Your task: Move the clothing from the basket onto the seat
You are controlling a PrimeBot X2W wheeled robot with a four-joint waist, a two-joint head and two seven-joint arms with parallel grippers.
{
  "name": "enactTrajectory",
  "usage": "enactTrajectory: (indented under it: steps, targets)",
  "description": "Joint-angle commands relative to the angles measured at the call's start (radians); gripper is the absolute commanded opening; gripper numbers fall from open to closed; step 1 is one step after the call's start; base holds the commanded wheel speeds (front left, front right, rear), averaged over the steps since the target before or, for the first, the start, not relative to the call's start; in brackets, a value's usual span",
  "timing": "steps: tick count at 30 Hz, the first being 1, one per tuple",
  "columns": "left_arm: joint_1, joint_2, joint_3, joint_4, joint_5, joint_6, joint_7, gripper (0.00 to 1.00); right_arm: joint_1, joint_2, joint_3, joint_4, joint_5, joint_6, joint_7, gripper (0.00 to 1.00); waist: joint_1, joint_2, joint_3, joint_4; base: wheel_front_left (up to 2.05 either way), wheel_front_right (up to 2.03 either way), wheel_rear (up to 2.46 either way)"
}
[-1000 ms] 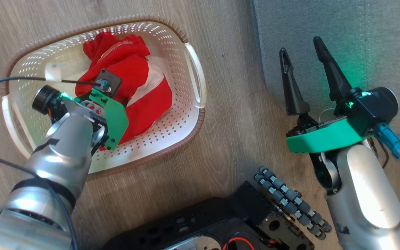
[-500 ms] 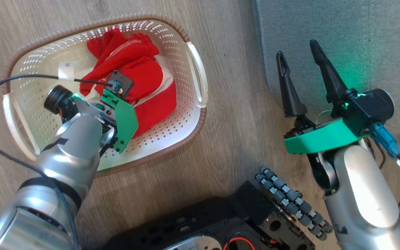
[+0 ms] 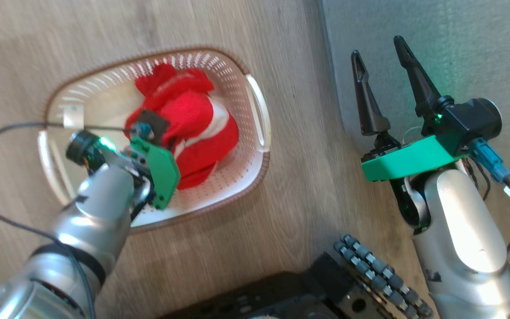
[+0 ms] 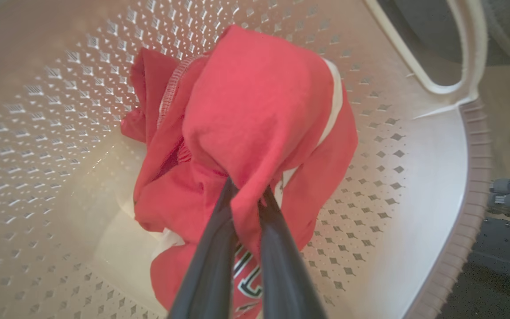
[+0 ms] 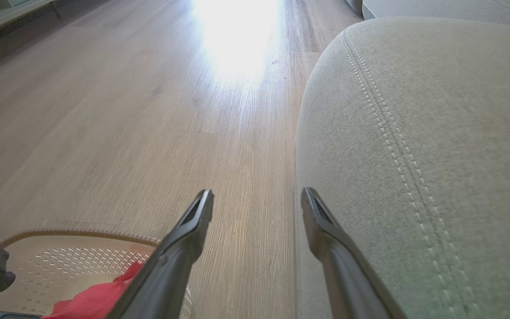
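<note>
- Left gripper [image 4: 246, 191] clamped on a fold of the clothing [image 4: 255, 102]; the bundle sits inside the basket [image 4: 414, 186].
- Right gripper [image 3: 377, 46] spread wide, holding nothing, at the seat [image 3: 436, 35] edge.

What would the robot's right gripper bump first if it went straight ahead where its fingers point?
Probably the big grey fabric seat cushion: the right gripper, jaws open, points along its rounded edge, one finger before the cushion, the other over the wooden floor. Depth is hard to judge.
</note>
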Motion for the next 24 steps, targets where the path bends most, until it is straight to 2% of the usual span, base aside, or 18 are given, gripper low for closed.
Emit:
enactTrajectory:
  steps: [1, 7, 10, 16, 24]
  targets:
    - [0.037, 0.004, -0.001, -0.02, -0.019, -0.001, -0.028, 0.0, 0.034, -0.007, 0.004, -0.01, -0.007, 0.0, -0.009, 1.0, 0.0, 0.0, -0.082, 0.04, 0.0, 0.0, 0.0]
    - [0.098, 0.003, -0.005, -0.063, -0.081, -0.001, -0.066, 0.0, 0.04, -0.007, 0.004, 0.039, -0.027, 0.0, -0.009, 1.0, 0.0, 0.0, -0.224, 0.088, 0.0, 0.0, 0.0]
    - [0.123, 0.017, 0.024, -0.134, -0.095, -0.001, -0.067, 0.0, 0.047, -0.007, -0.007, 0.06, -0.043, 0.0, -0.009, 1.0, 0.0, 0.0, -0.291, 0.117, 0.0, 0.0, 0.0]
    - [0.208, 0.048, 0.126, -0.3, -0.067, 0.0, -0.068, 0.0, 0.064, -0.007, -0.025, 0.09, -0.056, 0.0, -0.009, 1.0, 0.0, 0.0, -0.399, 0.158, 0.0, 0.0, 0.0]
    - [0.396, 0.065, 0.342, -0.595, 0.057, 0.028, -0.068, 0.0, 0.119, -0.007, -0.028, 0.127, -0.065, 0.0, -0.009, 1.0, 0.0, 0.0, -0.556, 0.213, 0.0, 0.0, 0.0]
